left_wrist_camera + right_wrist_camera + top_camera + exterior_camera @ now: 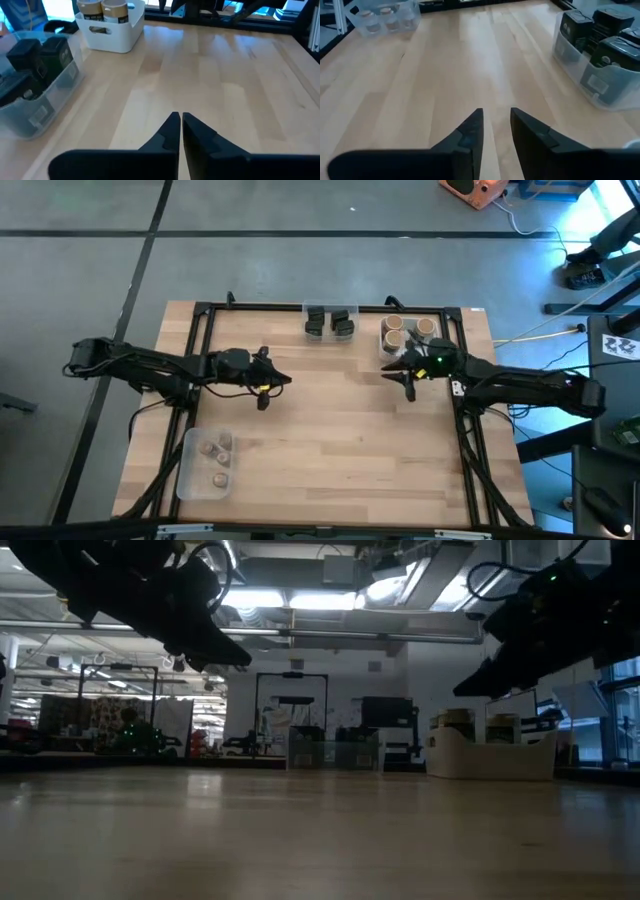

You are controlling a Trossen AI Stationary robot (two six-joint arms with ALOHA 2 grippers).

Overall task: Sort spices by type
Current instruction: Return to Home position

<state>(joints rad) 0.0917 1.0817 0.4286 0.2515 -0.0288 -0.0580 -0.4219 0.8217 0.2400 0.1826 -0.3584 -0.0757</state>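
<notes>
**A:** What do the jars look like, and where are they?

**B:** From above, the dark jars (330, 322) are boxy. They stand in the far clear tray (50, 100) at 12 o'clock on the table (330, 450). The round tan-topped jars (404, 332) fill the white tray (112, 37) at 1 o'clock, just beside it. Four tiny jars (215, 448) with brown tops sit in the near clear tray (192, 480) at 8 o'clock, well apart from the others.

**A:** And the arms?

**B:** Both reach in from the sides, raised off the wood. The left gripper (283, 380) hangs at 10 o'clock from the middle. Its fingers are closed to a hairline slit and hold nothing. The right gripper (390, 372) hangs at 2 o'clock, near the white tray. Its fingers are a narrow gap apart, also empty.

**A:** Room to move?

**B:** Bare wood runs between the two grippers and down to the 6 o'clock edge. A black frame (270, 307) borders the 12 o'clock edge.
</notes>
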